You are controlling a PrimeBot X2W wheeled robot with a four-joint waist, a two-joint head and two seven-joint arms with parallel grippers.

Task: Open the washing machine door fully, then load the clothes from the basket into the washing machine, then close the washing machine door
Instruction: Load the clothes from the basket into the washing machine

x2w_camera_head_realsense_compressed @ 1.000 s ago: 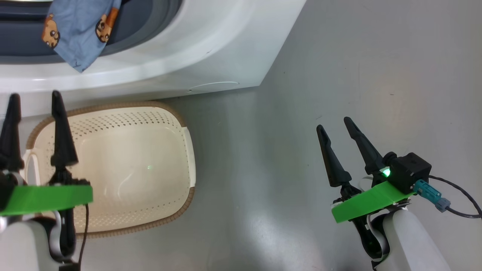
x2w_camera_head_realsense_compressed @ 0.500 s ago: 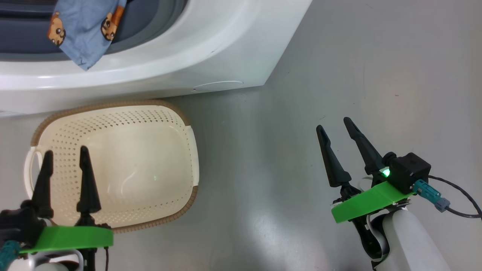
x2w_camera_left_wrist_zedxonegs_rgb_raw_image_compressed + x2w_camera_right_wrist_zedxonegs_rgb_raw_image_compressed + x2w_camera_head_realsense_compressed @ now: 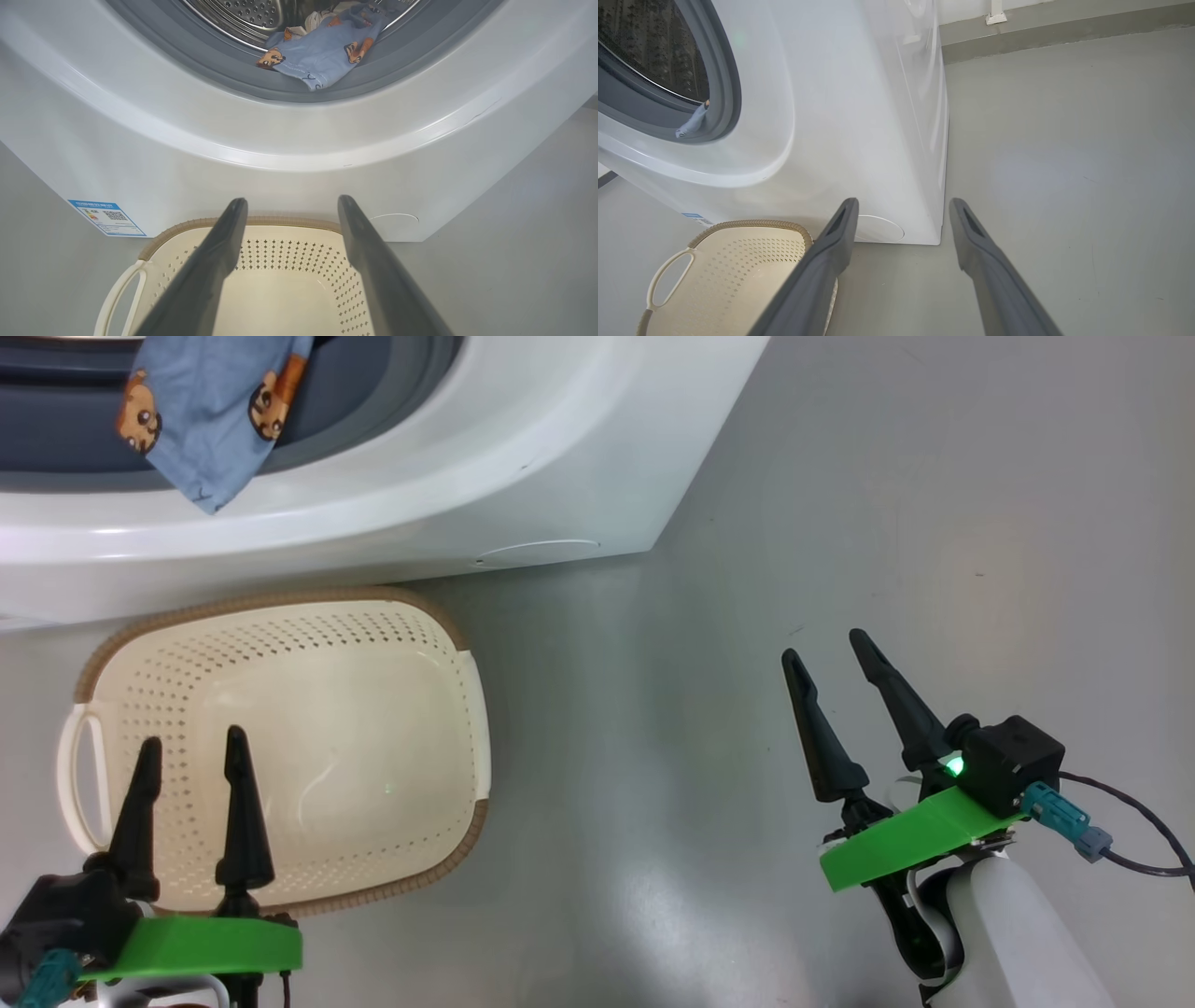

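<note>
The basket (image 3: 280, 616) stood on the grey floor (image 3: 840, 476), just beside the front of the washing machine (image 3: 523, 457), and its pale perforated bottom showed from wall to wall. In the machine's open mouth the clothes (image 3: 322, 58) lay across the lower curve of the grey-blue seal (image 3: 224, 70): a light blue garment with orange-brown prints, one corner hanging out over the seal toward the white front. Behind it, in the steel drum (image 3: 243, 11), there seemed to be some white cloth, though the left wrist view cut it off at the top edge. A blue label sticker (image 3: 106, 218) sat low on the machine's front, near the basket's handle.

The left arm's fingers (image 3: 245, 821) were spread wide over the near end of the basket, with nothing between them. The right arm's fingers (image 3: 822, 747) were likewise spread wide and holding nothing, over bare floor well apart from the basket.
</note>
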